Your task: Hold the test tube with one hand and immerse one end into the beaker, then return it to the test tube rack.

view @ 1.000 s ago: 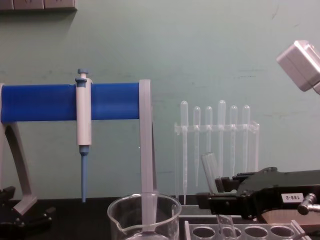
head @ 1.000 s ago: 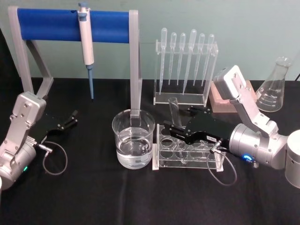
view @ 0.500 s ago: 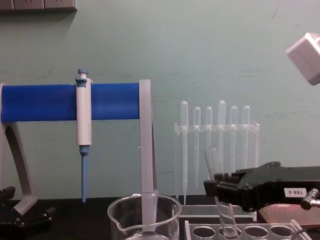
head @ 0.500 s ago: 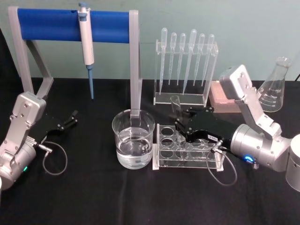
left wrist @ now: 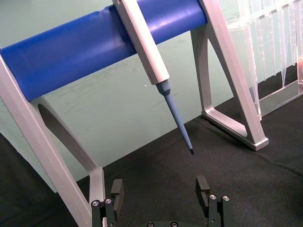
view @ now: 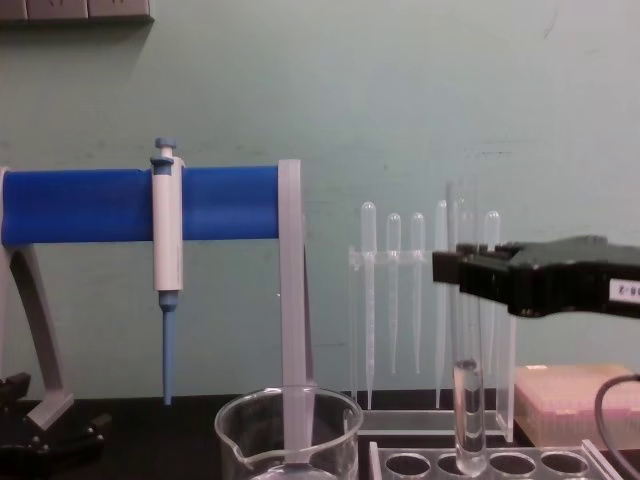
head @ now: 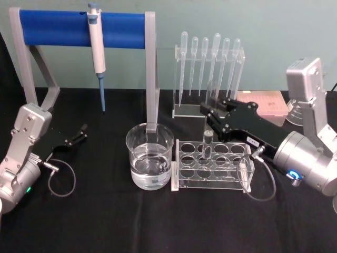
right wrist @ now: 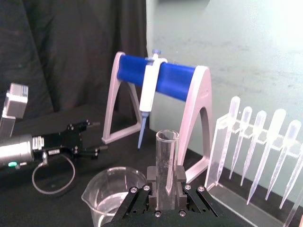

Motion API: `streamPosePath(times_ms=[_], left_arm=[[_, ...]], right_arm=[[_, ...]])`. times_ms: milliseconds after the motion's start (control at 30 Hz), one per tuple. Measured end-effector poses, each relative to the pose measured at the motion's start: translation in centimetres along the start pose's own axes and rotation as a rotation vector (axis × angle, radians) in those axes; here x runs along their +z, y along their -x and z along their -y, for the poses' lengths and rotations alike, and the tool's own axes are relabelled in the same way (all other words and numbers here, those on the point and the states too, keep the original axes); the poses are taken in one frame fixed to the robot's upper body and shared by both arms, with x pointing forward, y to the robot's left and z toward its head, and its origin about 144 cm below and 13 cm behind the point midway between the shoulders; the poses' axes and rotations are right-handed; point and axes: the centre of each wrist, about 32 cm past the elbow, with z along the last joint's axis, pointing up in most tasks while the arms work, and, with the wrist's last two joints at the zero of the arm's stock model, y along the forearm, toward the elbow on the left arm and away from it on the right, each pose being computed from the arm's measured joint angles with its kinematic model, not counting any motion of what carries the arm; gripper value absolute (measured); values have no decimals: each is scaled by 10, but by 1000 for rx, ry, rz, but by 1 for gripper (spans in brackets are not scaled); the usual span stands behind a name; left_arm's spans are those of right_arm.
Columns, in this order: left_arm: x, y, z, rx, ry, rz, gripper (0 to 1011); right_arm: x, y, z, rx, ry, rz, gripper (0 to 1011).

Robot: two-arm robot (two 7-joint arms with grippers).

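Test tube point(head: 207, 143) upright, clamped in right pincer point(head: 211, 117), base at rack point(head: 210, 177) top. Seemingly extraction; next: lift clear, carry to beaker point(head: 149, 158) at 9 o'clock. Left pincer point(head: 80, 134) parked, open.

A pale green wall point(view: 400, 90), plain and evenly lit, stands behind the desk point(head: 158, 221), which is covered in black cloth. A white fitting point(view: 75, 10) sits high on the wall. A dark, creased curtain point(right wrist: 71, 47) hangs beside the wall.
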Motion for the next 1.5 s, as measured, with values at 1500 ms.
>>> streamPosePath(times_ms=[1500], left_arm=[[0, 0, 0, 0, 0, 0, 1000]], right_arm=[[3, 3, 4, -18, -27, -4, 224]])
